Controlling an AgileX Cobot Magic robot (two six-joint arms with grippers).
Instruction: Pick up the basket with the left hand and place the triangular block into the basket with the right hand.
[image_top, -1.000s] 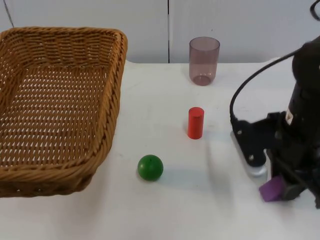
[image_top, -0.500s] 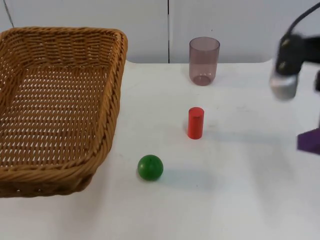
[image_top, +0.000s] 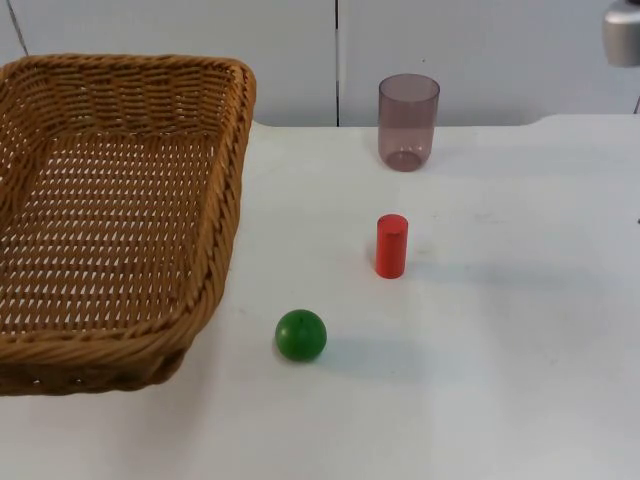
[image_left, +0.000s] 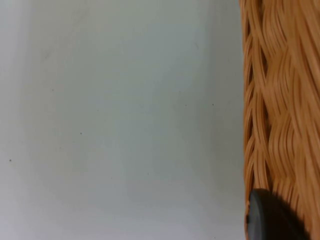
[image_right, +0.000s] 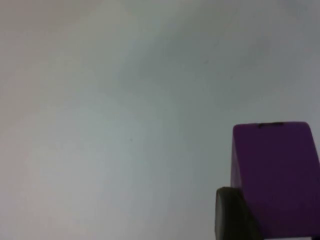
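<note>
Purple block (image_right: 274, 175) is off the table now — a second ago I had the right gripper (image_right: 235, 215) low at the table's right edge with the block in its fingers, and since then that arm has lifted up and away from the edge, with the block between the closed fingers in its wrist view. I read that as the pick being done and the carry to the basket (image_top: 120, 210) as the next leg. Wicker fills the table's left side; its rim looks raised off the surface at the front, and in the left wrist view the left gripper (image_left: 270, 220) sits pinched on the woven wall, fingertip against the weave. Nothing lies inside the basket. Toward the back edge stands a tinted cup (image_top: 408, 122), also empty, with a red cylinder (image_top: 391, 245) and a green ball (image_top: 301, 334) nearer the table's middle, well apart from the basket.
</note>
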